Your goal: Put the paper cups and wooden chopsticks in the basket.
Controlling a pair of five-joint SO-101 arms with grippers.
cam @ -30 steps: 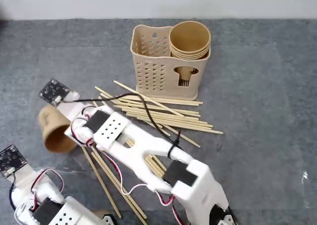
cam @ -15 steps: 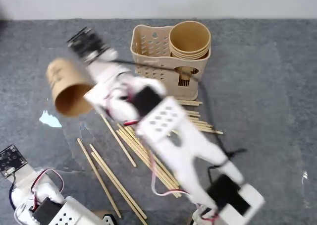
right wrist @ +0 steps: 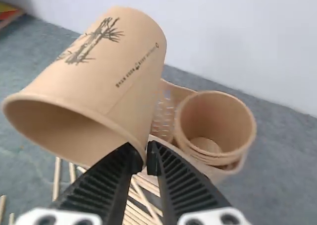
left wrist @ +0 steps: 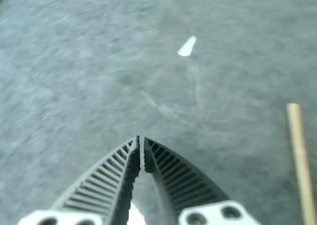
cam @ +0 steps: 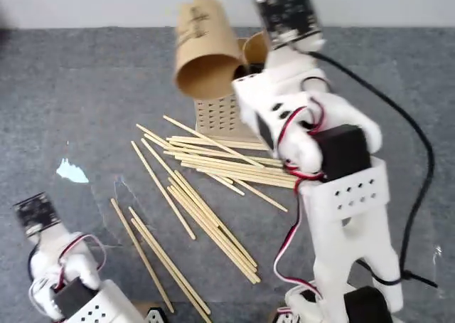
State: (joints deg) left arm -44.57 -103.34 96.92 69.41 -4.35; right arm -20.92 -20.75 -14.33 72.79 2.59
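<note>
While pinched at its rim, one paper cup (right wrist: 94, 98) is held in the air, tilted, mouth turned toward the wrist camera, printed side up. The right gripper (right wrist: 145, 153) is noted narrow, its fingers clamped on the cup wall at the lip. From the high view, the same paper cup (cam: 206, 49) is seen overlapping the left part of the basket (cam: 217, 117), with the right gripper (cam: 238, 74) at its lower edge; whether the cup is directly over the basket cannot be told.

Basket (right wrist: 166, 108): beige, perforated wall, upright on the grey table (cam: 398, 88). A stack of cups (right wrist: 215, 126) is nested in one compartment, mouths up, just beside the held cup. The stack of cups (cam: 254, 49) is partly covered by the arm in the high view.

Chopsticks (cam: 213, 166): scattered flat on the table in front of the basket, many crossed and touching, a few lying apart toward the near edge. None seen in the basket.

Left gripper (left wrist: 140, 143): jaws closed together, nothing between them, low over bare table. One chopstick (left wrist: 299, 155) is logged near it, not touching. A pale scrap (left wrist: 187, 46) is noted farther off on the table, and the same scrap (cam: 71, 171) in the high view.
</note>
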